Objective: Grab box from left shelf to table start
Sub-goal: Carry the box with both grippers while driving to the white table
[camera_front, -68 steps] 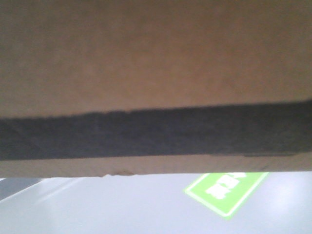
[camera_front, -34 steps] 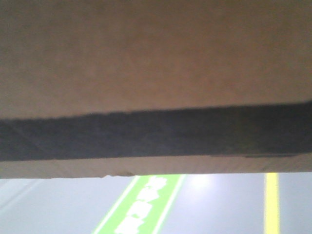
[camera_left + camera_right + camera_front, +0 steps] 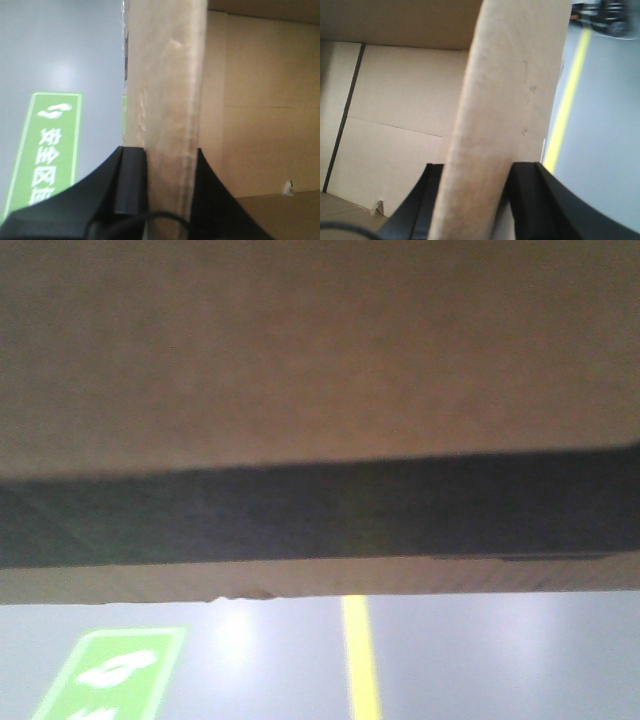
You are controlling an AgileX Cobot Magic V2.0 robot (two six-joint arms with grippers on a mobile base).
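Note:
The brown cardboard box (image 3: 320, 350) fills most of the front view, with its black printed band across the lower part, held off the floor. In the left wrist view my left gripper (image 3: 167, 170) is shut on the box's upright side wall (image 3: 167, 75), one black finger on each face. In the right wrist view my right gripper (image 3: 475, 195) is shut on the opposite wall (image 3: 510, 90) the same way. The box's open brown inside (image 3: 395, 100) shows beside each wall. The shelf and the table are out of view.
Below the box lies a grey glossy floor (image 3: 500, 660) with a yellow line (image 3: 360, 660) and a green floor sign (image 3: 110, 675). The sign also shows in the left wrist view (image 3: 45, 145), the yellow line in the right wrist view (image 3: 567, 100).
The box stays fixed in the front view while the floor markings slide left: the green sign moves across to the left, a yellow line comes in from the right. The view is turning right.

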